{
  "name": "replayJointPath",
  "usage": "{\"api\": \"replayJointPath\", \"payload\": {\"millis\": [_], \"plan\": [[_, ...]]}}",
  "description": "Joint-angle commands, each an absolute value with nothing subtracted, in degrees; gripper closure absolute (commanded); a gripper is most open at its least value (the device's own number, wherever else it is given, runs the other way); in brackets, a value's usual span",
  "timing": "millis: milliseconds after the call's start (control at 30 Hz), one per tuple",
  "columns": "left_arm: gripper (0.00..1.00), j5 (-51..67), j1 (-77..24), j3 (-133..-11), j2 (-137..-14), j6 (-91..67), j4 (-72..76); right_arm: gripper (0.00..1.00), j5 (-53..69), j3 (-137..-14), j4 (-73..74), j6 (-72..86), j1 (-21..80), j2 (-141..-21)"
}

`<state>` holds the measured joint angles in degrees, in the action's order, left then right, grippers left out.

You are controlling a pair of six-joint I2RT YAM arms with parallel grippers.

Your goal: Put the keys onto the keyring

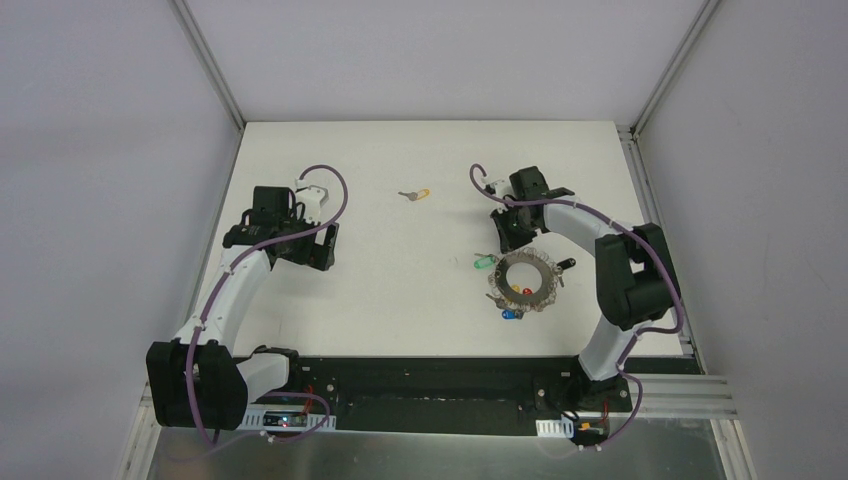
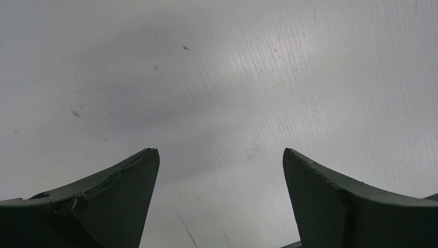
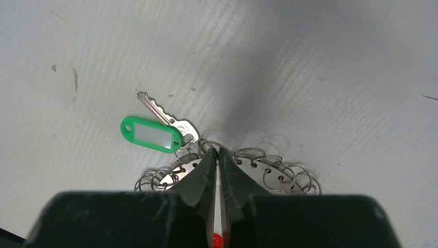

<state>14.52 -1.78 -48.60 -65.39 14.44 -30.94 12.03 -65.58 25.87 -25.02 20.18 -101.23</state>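
Right gripper hides part of the keyring.

Grey keyring, green-tagged key, yellow-tagged key, white table

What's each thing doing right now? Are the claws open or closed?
Large flat grey metal keyring: lying flat on the table.
Left gripper: open, empty.
Right gripper: shut, tips at the keyring's rim.
Silver key with green plastic tag: flat, at the keyring's edge.
Silver key with yellow head: loose, lying apart from the keyring.
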Motion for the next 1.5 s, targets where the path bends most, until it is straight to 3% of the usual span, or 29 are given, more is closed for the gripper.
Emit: {"api": "replayJointPath", "payload": {"millis": [0, 67, 433, 667, 800, 1467], "plan": [[0.08, 14.9, -1.5, -51.1, -65.6, 15.3, -32.3, 0.96, 10.2, -67.1, 26.2, -25.8, 20.5, -97.1], [0.08, 14.9, -1.5, -51.2, -65.7, 15.2, -32.5, 1.00, 7.8, -67.1, 25.7, -25.6, 20.4, -97.0], [0.08, 15.0, -1.5, -51.3, -66.0, 15.4, -32.7, 1.00, 4.2, -65.5, 25.1, -25.0, 18.4, -94.9], [0.08, 15.1, -1.5, -51.4, -66.6, 15.3, -32.8, 0.70, 3.3, -62.7, 25.6, -22.5, 15.7, -91.2], [0.08, 15.2, -1.5, -51.5, -66.9, 15.3, -32.9, 0.60, 3.3, -61.4, 26.4, -22.1, 14.8, -89.3], [0.08, 15.9, -1.5, -51.9, -67.6, 15.4, -33.4, 0.75, 10.3, -63.8, 27.6, -18.3, 13.5, -96.2]]}}
